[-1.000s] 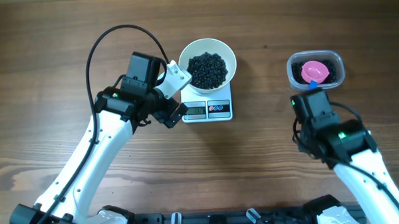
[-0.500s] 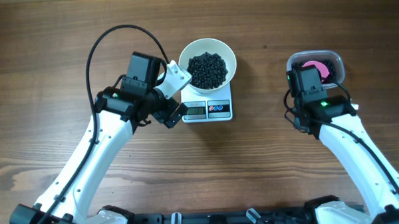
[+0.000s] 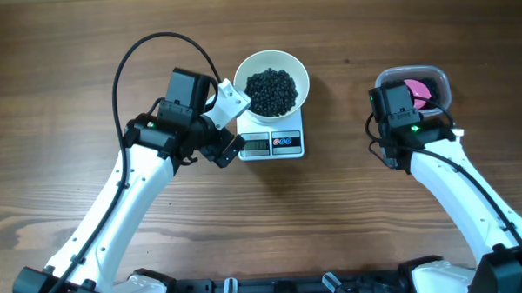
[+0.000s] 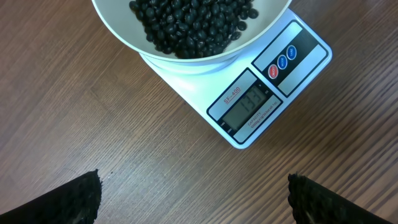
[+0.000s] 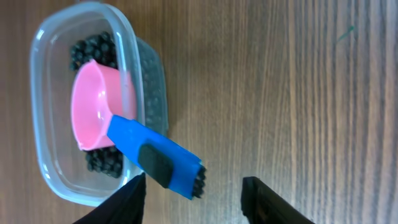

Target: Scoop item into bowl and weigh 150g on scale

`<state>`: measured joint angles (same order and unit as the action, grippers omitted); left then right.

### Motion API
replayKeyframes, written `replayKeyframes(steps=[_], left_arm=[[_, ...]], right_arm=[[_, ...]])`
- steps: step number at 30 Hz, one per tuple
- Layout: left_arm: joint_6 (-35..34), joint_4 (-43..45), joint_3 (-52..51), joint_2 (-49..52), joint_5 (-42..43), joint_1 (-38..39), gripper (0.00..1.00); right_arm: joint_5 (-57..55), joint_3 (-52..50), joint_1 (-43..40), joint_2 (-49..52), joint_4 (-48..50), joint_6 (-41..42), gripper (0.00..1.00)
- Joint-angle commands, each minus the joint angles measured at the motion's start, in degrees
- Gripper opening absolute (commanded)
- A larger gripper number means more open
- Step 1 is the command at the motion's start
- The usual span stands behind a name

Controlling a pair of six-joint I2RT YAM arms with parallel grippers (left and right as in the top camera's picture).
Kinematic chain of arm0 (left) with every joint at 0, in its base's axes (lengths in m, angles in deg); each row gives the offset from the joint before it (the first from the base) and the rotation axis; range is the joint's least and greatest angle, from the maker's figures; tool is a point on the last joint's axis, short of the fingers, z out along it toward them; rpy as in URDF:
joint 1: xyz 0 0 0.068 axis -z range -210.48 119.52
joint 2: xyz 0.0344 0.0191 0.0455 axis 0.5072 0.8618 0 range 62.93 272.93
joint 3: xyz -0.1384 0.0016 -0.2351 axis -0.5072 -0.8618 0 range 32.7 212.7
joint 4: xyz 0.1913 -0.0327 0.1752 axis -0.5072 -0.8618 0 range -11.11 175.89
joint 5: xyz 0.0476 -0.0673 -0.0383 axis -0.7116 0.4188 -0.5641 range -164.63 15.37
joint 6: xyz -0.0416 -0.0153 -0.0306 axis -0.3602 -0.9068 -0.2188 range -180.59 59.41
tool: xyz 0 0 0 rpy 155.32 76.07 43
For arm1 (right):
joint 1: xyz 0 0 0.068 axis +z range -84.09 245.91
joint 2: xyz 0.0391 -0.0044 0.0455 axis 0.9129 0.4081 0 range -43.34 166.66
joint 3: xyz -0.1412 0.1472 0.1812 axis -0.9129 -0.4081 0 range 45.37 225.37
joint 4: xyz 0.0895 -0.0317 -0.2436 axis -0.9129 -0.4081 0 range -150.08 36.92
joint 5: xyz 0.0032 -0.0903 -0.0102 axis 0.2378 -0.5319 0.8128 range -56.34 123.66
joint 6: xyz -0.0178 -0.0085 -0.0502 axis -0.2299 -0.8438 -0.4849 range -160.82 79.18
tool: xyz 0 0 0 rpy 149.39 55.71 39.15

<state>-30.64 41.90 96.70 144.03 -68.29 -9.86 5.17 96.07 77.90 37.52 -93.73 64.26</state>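
Fetching the scoop [image 5: 127, 132]; right fingers [image 5: 127, 202] apart beside its handle, lower frame, next close on it; left fingers [image 4: 68, 202] wide apart below scale [image 4: 246, 106].

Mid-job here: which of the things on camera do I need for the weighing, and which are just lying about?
Job:
- round white bowl
- tiny black beads in it
- flat white scale under it
- clear plastic tub of more beads
- pink scoop with blue handle, lying in that tub

Just there:
- wooden table
- black looped cable
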Motion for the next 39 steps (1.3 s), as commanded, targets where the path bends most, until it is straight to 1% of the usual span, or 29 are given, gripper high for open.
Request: replayKeyframes(steps=[1, 5, 8, 13, 15, 20, 27, 29, 31, 32, 36, 38, 39], left_arm=[[1.1, 0.0, -0.2, -0.5, 0.9, -0.3, 1.00], [1.1, 0.0, -0.2, -0.5, 0.9, -0.3, 1.00], [1.1, 0.0, -0.2, -0.5, 0.9, -0.3, 1.00], [1.1, 0.0, -0.2, -0.5, 0.9, -0.3, 1.00], [1.1, 0.0, -0.2, -0.5, 0.9, -0.3, 1.00], [1.1, 0.0, -0.2, -0.5, 0.9, -0.3, 1.00], [1.1, 0.0, -0.2, -0.5, 0.9, -0.3, 1.00], [1.1, 0.0, -0.2, -0.5, 0.9, -0.3, 1.00], [1.1, 0.0, -0.2, -0.5, 0.9, -0.3, 1.00], [1.1, 0.0, -0.2, -0.5, 0.9, -0.3, 1.00], [1.1, 0.0, -0.2, -0.5, 0.9, -0.3, 1.00], [1.1, 0.0, -0.2, -0.5, 0.9, -0.3, 1.00], [1.1, 0.0, -0.2, -0.5, 0.9, -0.3, 1.00]], right_arm=[[-3.0, -0.7, -1.7, 0.8, 1.3, -1.6, 0.49], [-3.0, -1.3, -3.9, 1.8, 3.9, -2.7, 0.47], [-2.5, -1.3, -5.7, 2.6, 8.7, -7.9, 0.46], [2.8, -1.3, -8.0, 5.0, 12.8, -9.9, 0.46], [6.3, -1.3, -8.3, 5.2, 14.6, -13.3, 0.46], [9.8, -1.3, -8.8, 5.2, 14.9, -13.8, 0.47], [8.0, -1.3, -8.9, 5.5, 14.9, -13.8, 0.46], [8.0, -1.3, -8.9, 5.9, 15.1, -13.8, 0.40], [8.1, -1.3, -8.9, 5.9, 15.2, -13.8, 0.27], [8.0, -1.3, -8.9, 5.9, 15.2, -13.8, 0.22], [8.2, -1.3, -8.9, 5.9, 15.5, -14.4, 0.14], [8.6, -1.3, -8.9, 5.9, 16.1, -15.3, 0.11], [9.0, -1.3, -8.9, 5.9, 16.2, -15.3, 0.08]])
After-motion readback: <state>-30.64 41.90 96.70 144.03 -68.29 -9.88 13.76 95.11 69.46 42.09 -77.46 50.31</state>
